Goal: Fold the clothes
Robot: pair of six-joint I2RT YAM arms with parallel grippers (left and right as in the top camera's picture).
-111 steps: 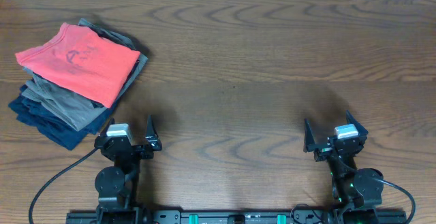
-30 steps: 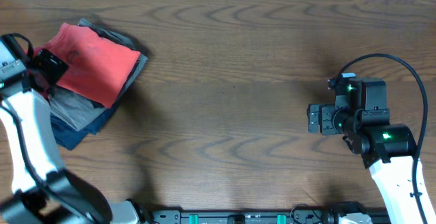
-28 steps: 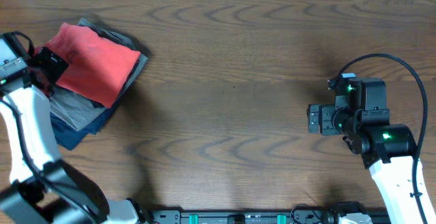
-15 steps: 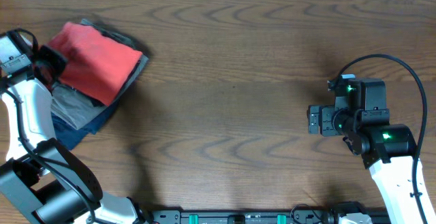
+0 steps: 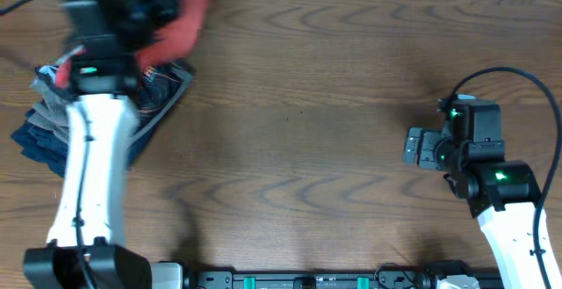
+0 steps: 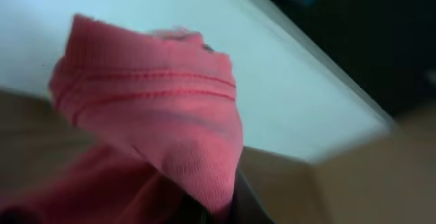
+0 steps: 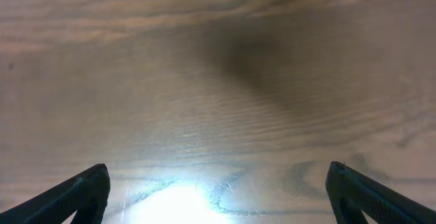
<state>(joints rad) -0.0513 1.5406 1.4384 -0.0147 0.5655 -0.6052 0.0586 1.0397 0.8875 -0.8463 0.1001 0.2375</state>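
The clothes, a coral-red T-shirt [image 5: 186,15], hang lifted and motion-blurred near the table's far left edge. My left gripper [image 5: 156,3] is shut on the shirt. In the left wrist view a stitched hem of the shirt [image 6: 150,115] bunches out from between the dark fingers [image 6: 240,209] at the bottom of the frame. My right gripper [image 5: 413,147] hovers over bare wood at the right, far from the shirt. Its two fingertips [image 7: 85,188] stand wide apart, so the gripper [image 7: 218,195] is open with nothing in it.
A pile of grey and navy garments [image 5: 48,118] lies at the left, partly under my left arm [image 5: 92,166]. The wooden table [image 5: 307,104] spreads between the two arms. A bright glare spot [image 7: 177,200] shows on the wood under the right wrist.
My left gripper shut on the red shirt's edge and swung up and to the right, lifting the shirt off the pile. The right arm shifted slightly.
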